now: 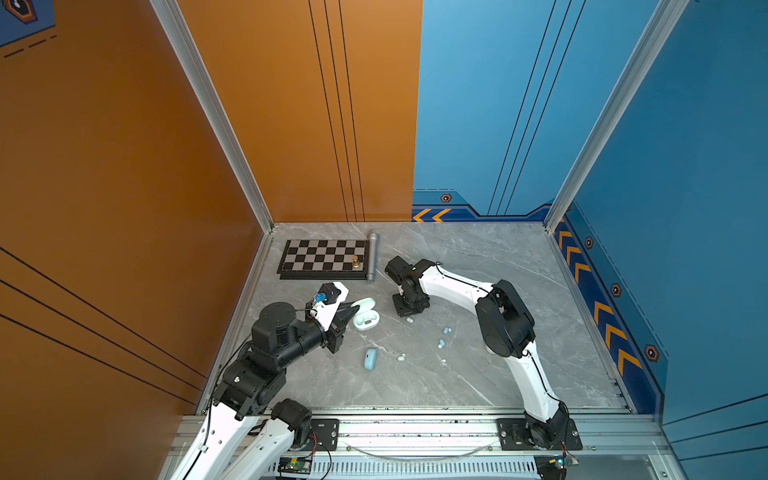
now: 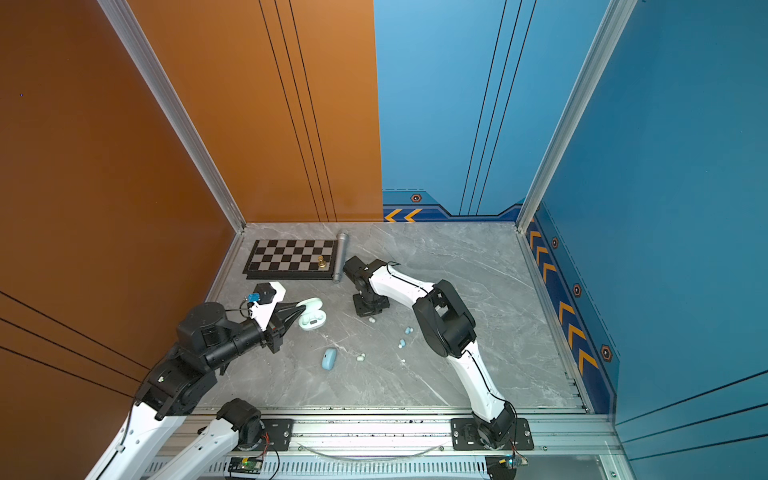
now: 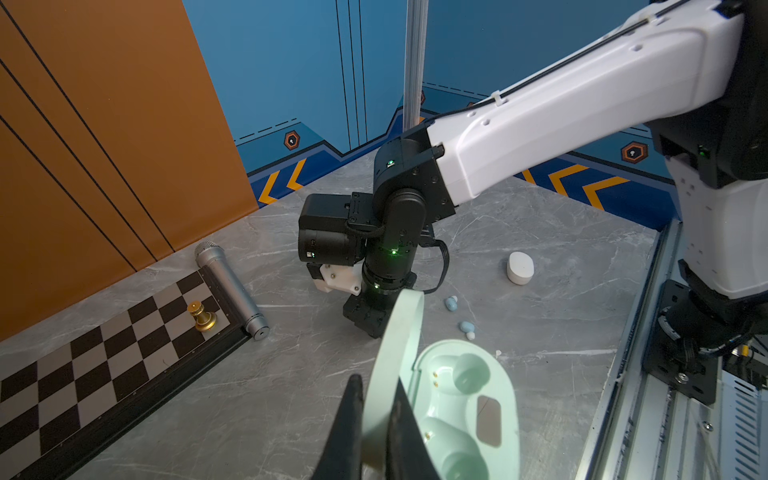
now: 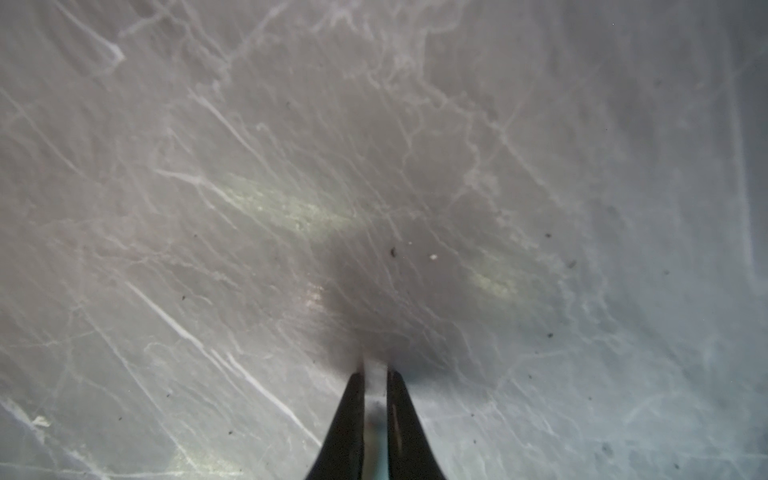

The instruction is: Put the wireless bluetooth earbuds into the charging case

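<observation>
1. Two arms work over the grey marble table [image 1: 478,374]. The left gripper [image 3: 377,380] pinches the raised lid [image 3: 395,345] of the mint charging case [image 1: 365,321], with one finger on each face of it.
2. That case lies open on the left side of the table in both top views. In the left wrist view, both of its wells are bare.
3. The right gripper [image 4: 376,374] points straight down at the table. Its fingers are drawn nearly together with only a sliver of gap. Something pale shows low between them, but I cannot tell what it is.
4. Loose on the marble lies a whitish earbud [image 1: 409,320], just beside the right gripper's body.
5. Nearer the front are the pale blue earbuds [image 1: 446,330], two of them a little apart. A mint earbud [image 1: 401,357] lies further front and left of them, just beside the blue charging case [image 1: 370,358], which is closed.
6. A white charging case [image 3: 519,268], also closed, shows only in the left wrist view, beyond the blue buds.
7. At the back lies a chessboard [image 1: 320,257] with a gold chess piece [image 1: 355,262] on it. A silver microphone [image 1: 372,257] rests along its right edge.
</observation>
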Controlling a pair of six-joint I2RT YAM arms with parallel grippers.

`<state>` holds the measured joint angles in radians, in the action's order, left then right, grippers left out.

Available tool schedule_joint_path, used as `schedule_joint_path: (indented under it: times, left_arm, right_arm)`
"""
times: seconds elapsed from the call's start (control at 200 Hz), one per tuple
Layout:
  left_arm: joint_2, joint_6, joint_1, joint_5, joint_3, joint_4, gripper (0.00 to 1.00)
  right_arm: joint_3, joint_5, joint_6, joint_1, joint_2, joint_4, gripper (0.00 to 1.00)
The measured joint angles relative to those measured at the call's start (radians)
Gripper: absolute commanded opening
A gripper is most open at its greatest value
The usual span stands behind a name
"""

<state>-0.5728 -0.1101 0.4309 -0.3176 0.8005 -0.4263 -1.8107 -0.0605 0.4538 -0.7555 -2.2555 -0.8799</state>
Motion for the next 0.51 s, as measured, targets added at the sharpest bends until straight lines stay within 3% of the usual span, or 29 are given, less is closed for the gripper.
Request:
schedule_joint_path:
  times: [0.17, 0.506]
  left_arm:
    - [0.000, 0.000, 0.000, 0.000, 0.000, 0.000, 0.00]
    - [-0.001, 0.004, 0.000, 0.000, -0.015, 0.012, 0.00]
  right_arm:
    - [-0.001, -0.014, 0.000, 0.004, 0.000, 0.000, 0.12]
    - [0.002, -0.045, -0.088, 0.050, 0.058, 0.000, 0.33]
